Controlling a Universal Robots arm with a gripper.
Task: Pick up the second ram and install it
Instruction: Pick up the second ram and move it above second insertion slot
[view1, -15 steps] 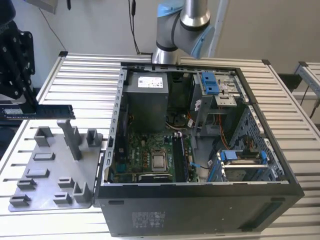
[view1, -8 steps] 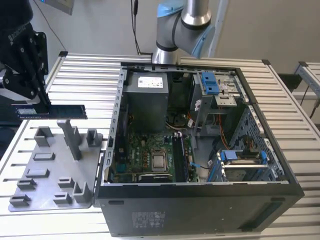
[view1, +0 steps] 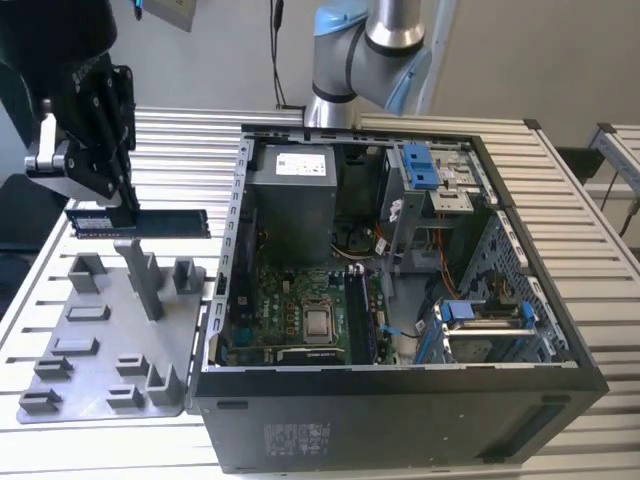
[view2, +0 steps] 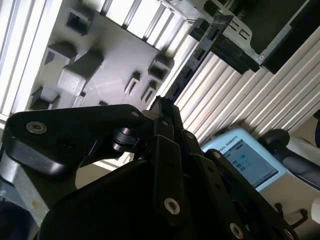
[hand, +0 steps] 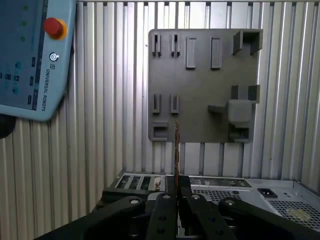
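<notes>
Gripper (view1: 127, 206) clamped on second ram (view1: 165, 222), above grey peg tray (view1: 100, 345); open computer case (view1: 400, 420) just beside.

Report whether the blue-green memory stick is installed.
Not installed: black gripper holds the memory stick near the grey pegged tray, outside the computer case.

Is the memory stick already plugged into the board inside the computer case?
No, in the exterior view the second ram is gripped by the tool near the grey tray, outside the case.

The second ram (view1: 165, 222), a long thin blue-green stick, is held level on edge in the gripper (view1: 127, 208).
</notes>
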